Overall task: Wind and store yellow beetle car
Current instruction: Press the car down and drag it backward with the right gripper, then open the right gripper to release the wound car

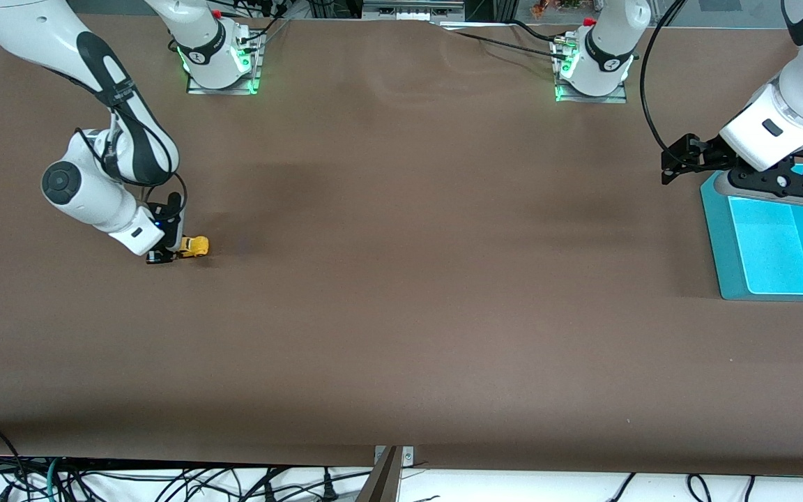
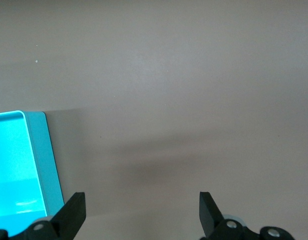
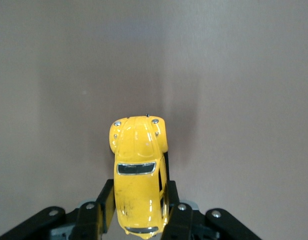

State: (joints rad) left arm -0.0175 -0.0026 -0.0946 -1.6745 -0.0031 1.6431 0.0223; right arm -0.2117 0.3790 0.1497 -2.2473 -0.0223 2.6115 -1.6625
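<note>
The yellow beetle car (image 1: 194, 246) is a tiny rounded toy on the brown table near the right arm's end. My right gripper (image 1: 168, 252) is low at the table and shut on the car's sides. In the right wrist view the car (image 3: 139, 175) sits between the two black fingers (image 3: 105, 202), its nose pointing away from the wrist. My left gripper (image 1: 673, 162) is open and empty, held above the table beside the teal bin (image 1: 729, 237). In the left wrist view its gripper (image 2: 142, 212) shows wide apart over bare table.
The teal bin stands at the left arm's end of the table; its rim also shows in the left wrist view (image 2: 46, 160). The two arm bases (image 1: 220, 59) stand along the table's edge farthest from the front camera. Cables hang off the front edge.
</note>
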